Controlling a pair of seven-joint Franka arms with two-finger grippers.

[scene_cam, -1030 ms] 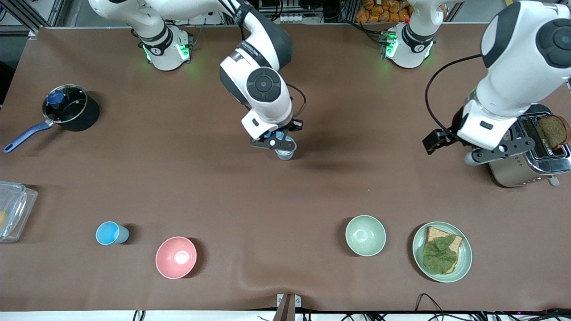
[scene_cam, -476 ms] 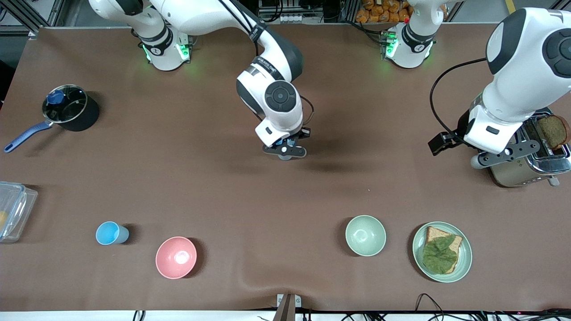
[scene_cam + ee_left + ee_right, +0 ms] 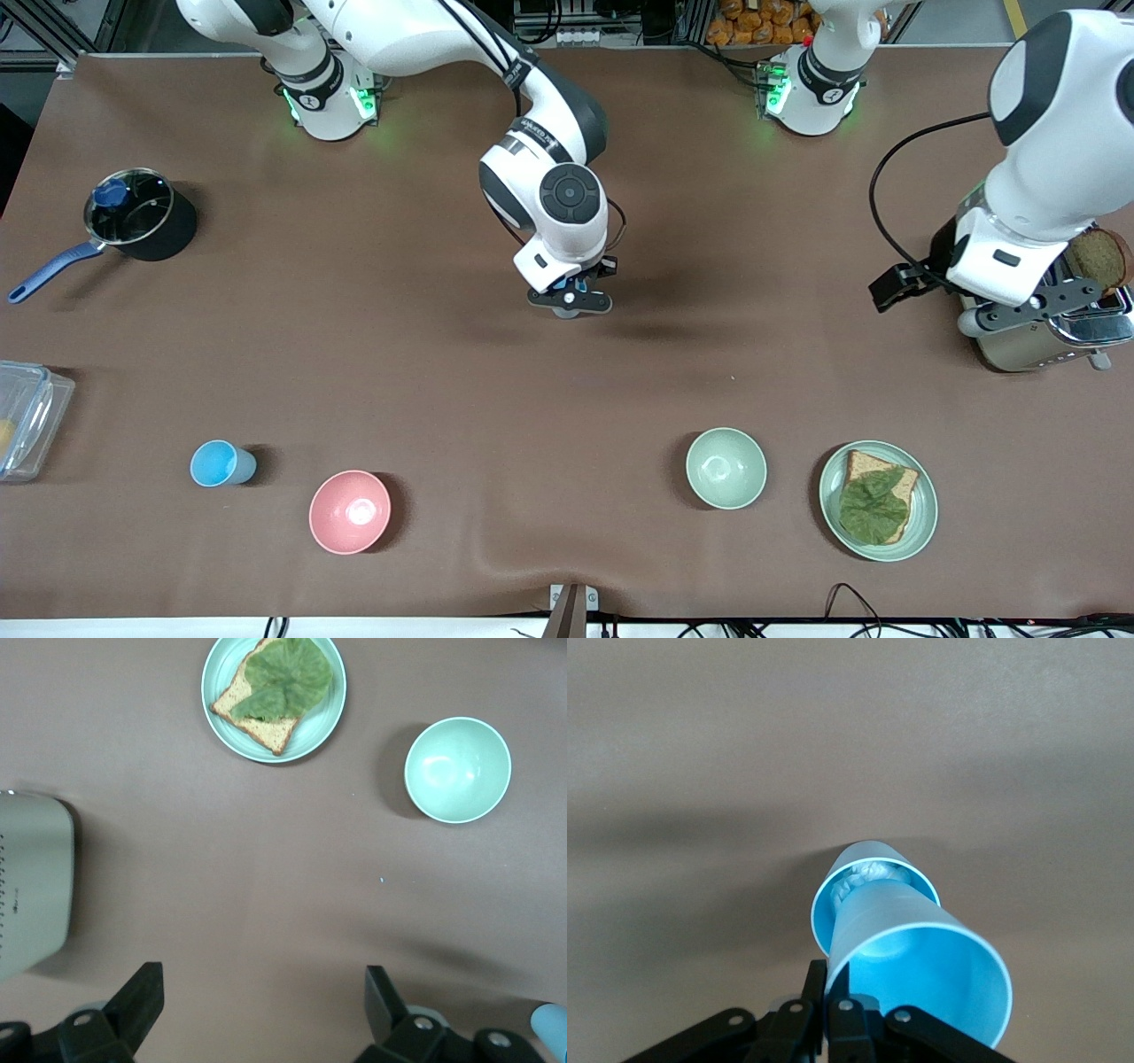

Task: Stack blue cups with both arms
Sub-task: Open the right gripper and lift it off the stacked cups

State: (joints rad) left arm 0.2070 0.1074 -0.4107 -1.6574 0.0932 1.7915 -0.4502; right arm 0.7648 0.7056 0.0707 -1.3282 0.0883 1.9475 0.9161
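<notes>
The right arm reaches to mid-table, its right gripper (image 3: 570, 299) clamped on the rim of a blue cup (image 3: 921, 974) — held tilted above a second blue cup (image 3: 868, 881) standing on the table (image 3: 443, 372). From the front both are hidden under the gripper. The left gripper (image 3: 266, 1010) hangs wide open beside the toaster (image 3: 31, 886) — holding nothing. A third blue cup (image 3: 221, 463) stands near the pink bowl (image 3: 349, 511).

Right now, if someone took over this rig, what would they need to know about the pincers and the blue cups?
Right pincer: shut on held blue cup, its base entering standing blue cup mid-table.
Left pincer: open, over the table beside the toaster; arm moving.
Third blue cup: beside the pink bowl, toward the right arm's end.
Left: seat, release, add third.
</notes>
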